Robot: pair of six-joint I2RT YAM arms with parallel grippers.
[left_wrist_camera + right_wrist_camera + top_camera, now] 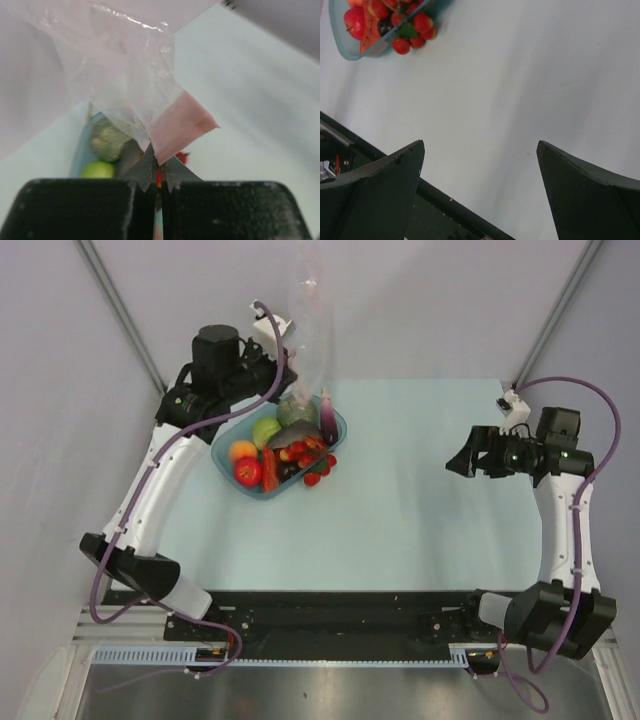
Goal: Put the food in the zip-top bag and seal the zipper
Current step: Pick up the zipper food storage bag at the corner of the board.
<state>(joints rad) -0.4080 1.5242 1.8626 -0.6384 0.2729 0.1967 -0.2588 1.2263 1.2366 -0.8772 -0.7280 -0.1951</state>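
We see a clear, crinkly, glossy plastic bag (125, 65), a translucent blue plastic tray (219, 454) and a smooth matt table (400, 520).

Top view: high behind my bases, facing down on the whole desk (400, 530). Left wrist view: close, looking past my left claw (157, 175) onto the blue tray (80, 150) near the desk's far-left corner. Right wrist view: faces leftward across the desk. All three share that tray.

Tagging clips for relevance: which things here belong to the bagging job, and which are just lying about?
Job: zip-top bag, pinched in the left fingers; food.
Lying about: blue tray holding the food; pale table mat.
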